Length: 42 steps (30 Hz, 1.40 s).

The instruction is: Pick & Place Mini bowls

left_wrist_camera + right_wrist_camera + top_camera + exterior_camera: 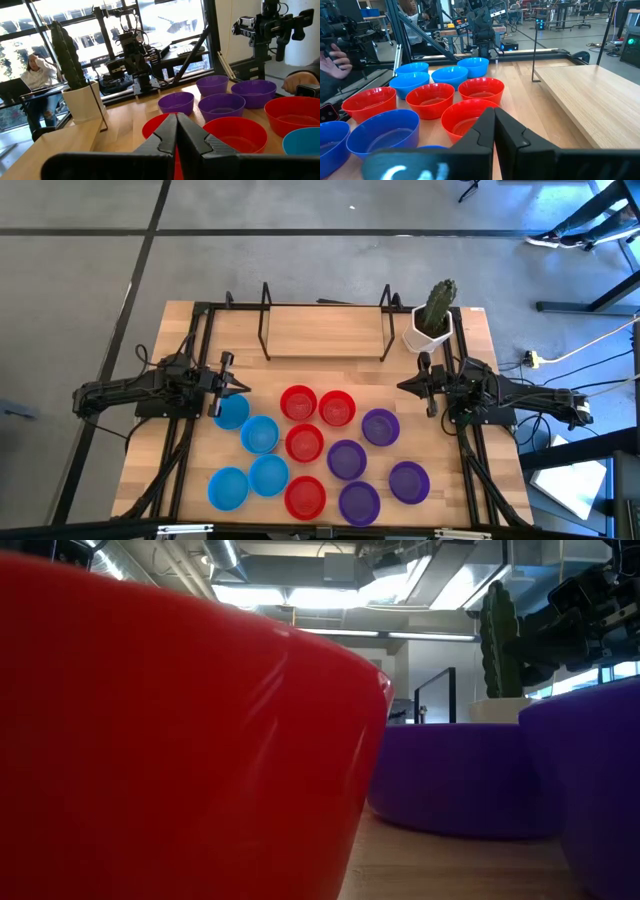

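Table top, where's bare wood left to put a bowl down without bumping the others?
The raised wooden shelf between the two wire stands is bare. Bare wood also runs along the table edge left of the blue bowls, and along the right edge past the purple bowls. The middle is crowded: blue, red bowls and purple sit nearly rim to rim.

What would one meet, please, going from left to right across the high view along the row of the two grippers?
Left gripper → blue bowl → two red bowls and → purple bowl → right gripper.
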Each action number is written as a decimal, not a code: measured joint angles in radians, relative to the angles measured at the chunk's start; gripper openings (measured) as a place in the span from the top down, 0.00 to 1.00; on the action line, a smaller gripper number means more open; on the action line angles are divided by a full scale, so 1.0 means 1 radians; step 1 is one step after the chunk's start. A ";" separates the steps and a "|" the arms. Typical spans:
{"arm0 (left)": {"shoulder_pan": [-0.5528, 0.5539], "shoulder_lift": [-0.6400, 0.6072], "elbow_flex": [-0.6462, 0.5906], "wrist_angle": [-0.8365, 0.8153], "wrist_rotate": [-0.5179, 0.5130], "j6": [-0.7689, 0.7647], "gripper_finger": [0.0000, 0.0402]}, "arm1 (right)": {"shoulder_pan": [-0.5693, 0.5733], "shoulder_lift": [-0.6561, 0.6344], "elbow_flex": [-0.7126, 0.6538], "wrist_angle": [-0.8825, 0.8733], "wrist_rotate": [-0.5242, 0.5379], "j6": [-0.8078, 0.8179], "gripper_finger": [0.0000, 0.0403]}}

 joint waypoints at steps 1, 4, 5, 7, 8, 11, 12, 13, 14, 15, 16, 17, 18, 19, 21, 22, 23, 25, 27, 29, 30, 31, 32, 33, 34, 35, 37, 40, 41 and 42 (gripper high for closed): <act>0.000 0.000 0.000 0.000 0.000 0.000 0.98 | 0.000 0.000 0.000 0.000 0.000 0.000 0.98; 0.000 0.000 0.000 0.002 0.005 -0.014 0.98 | 0.000 0.000 0.000 0.000 0.000 0.000 0.98; 0.000 0.000 0.000 0.003 0.015 -0.029 0.98 | 0.000 0.000 0.000 0.000 0.000 0.000 0.98; 0.000 0.000 0.000 0.004 0.034 -0.042 0.98 | 0.000 0.000 0.000 0.000 0.000 0.000 0.98; 0.000 0.000 0.000 0.005 0.037 -0.042 0.98 | 0.000 0.000 0.000 0.000 0.000 0.000 0.98; 0.000 0.000 0.000 0.008 0.037 -0.044 0.99 | 0.000 0.000 0.000 0.000 0.000 0.000 0.98; 0.000 0.000 -0.001 0.015 0.037 -0.044 0.99 | 0.000 0.000 0.000 0.000 0.000 0.000 0.98; 0.000 0.000 -0.001 0.025 0.038 -0.044 0.99 | 0.000 0.000 0.000 0.000 0.000 0.000 0.98; 0.000 0.000 -0.001 0.035 0.038 -0.044 0.99 | 0.000 0.000 0.000 0.000 0.000 0.000 0.98; 0.000 0.000 -0.001 0.046 0.037 -0.044 0.99 | 0.000 0.000 0.000 0.000 0.000 0.000 0.98; 0.000 0.000 -0.001 0.057 0.036 -0.045 0.98 | 0.000 0.000 0.000 0.000 0.000 0.000 0.98; 0.000 0.000 -0.001 0.066 0.036 -0.044 0.98 | 0.000 0.000 0.000 0.000 0.000 0.000 0.98; 0.000 0.000 -0.001 0.066 0.035 -0.044 0.98 | 0.000 0.000 0.000 0.000 0.000 0.000 0.98; 0.000 0.000 -0.001 0.065 0.035 -0.044 0.98 | 0.000 0.000 0.000 0.000 0.000 0.000 0.98; 0.000 0.000 -0.001 0.065 0.035 -0.044 0.98 | 0.000 0.000 0.000 0.000 0.000 0.000 0.98; 0.000 0.000 -0.001 0.065 0.035 -0.044 0.98 | 0.000 0.000 0.000 0.000 0.000 0.000 0.98; 0.000 0.000 -0.001 0.064 0.035 -0.044 0.99 | 0.000 0.000 0.000 0.000 0.000 0.000 0.98; 0.000 0.000 -0.001 0.065 0.035 -0.044 0.99 | 0.000 0.000 0.000 0.000 0.000 0.000 0.98; 0.000 0.000 -0.001 0.066 0.031 -0.041 0.99 | 0.000 0.000 0.000 0.000 0.000 0.000 0.98; 0.000 0.000 -0.001 0.066 0.026 -0.010 0.99 | 0.000 0.000 0.000 0.000 0.000 0.000 0.98; 0.000 0.000 -0.001 0.069 0.024 0.015 0.98 | 0.000 0.000 0.000 0.000 0.000 0.000 0.98; 0.000 0.000 -0.001 0.073 0.022 0.038 0.98 | 0.000 0.000 0.000 0.000 0.000 0.000 0.98; 0.000 0.000 -0.001 0.075 0.021 0.065 0.98 | 0.000 0.000 0.000 0.000 0.000 0.000 0.98; 0.000 0.000 -0.001 0.074 0.021 0.089 0.98 | 0.000 0.000 0.000 0.000 0.000 0.000 0.98; 0.000 0.000 -0.001 0.073 0.021 0.106 0.98 | 0.000 0.000 0.000 0.000 0.000 0.000 0.98; 0.000 0.000 -0.001 0.074 0.021 0.113 0.98 | 0.000 0.000 0.000 0.000 0.000 0.000 0.98; 0.000 0.000 -0.001 0.073 0.021 0.113 0.99 | 0.000 0.000 0.000 0.000 0.000 0.000 0.98; 0.000 0.000 -0.001 0.074 0.022 0.113 0.99 | 0.000 0.000 0.000 0.000 0.000 0.000 0.98; 0.000 0.000 -0.001 0.074 0.022 0.113 0.99 | 0.000 0.000 0.000 0.000 0.000 0.000 0.98; 0.000 0.000 -0.001 0.074 0.022 0.113 0.99 | 0.000 0.000 0.000 0.000 0.000 0.000 0.98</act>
